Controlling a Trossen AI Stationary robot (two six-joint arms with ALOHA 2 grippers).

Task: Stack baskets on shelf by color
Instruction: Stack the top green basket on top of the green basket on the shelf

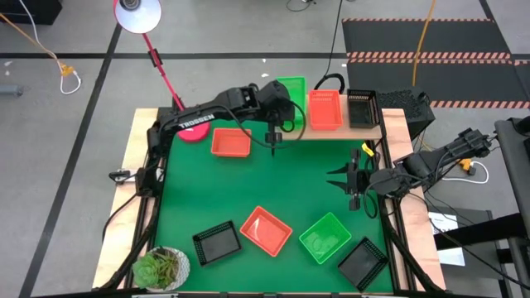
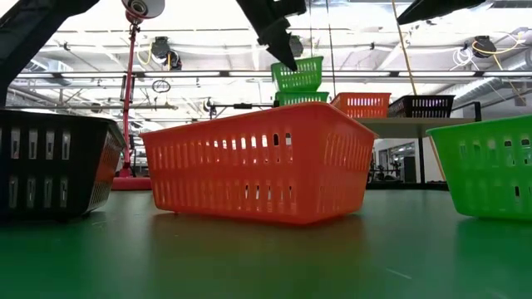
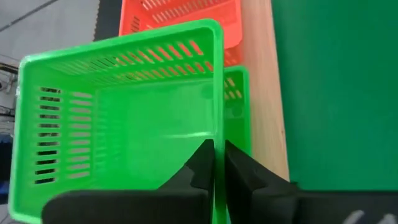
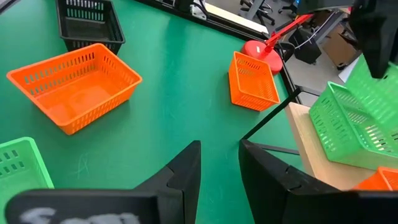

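Left wrist view: left gripper [image 3: 219, 163] pinched shut on side wall of green basket [image 3: 124, 118], held tilted above second green basket [image 3: 238, 106] on shelf [image 3: 264, 93]. Judged light, thin, flexible plastic; rim grip best kept. Right gripper [image 4: 219, 163] open, empty, waiting over table [image 1: 248, 186].
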